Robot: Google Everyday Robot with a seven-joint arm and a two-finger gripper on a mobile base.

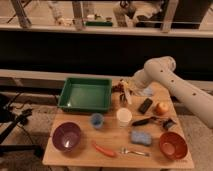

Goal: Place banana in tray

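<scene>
The dark green tray (86, 94) stands at the back left of the wooden table. My gripper (123, 93) hangs just right of the tray's right rim, well above the table. It is shut on the banana (127, 94), a small pale yellow fruit that hangs slanted from it. The banana is outside the tray, close to its right edge. The white arm (165, 75) reaches in from the right.
A dark reddish object (117, 88) lies by the gripper. A white cup (124, 116), a blue cup (97, 120), a black bar (145, 105) and an orange fruit (162, 108) stand mid-table. In front are a purple bowl (66, 136), a carrot (104, 149), a fork (135, 151), a blue sponge (141, 137) and a red-brown bowl (173, 145).
</scene>
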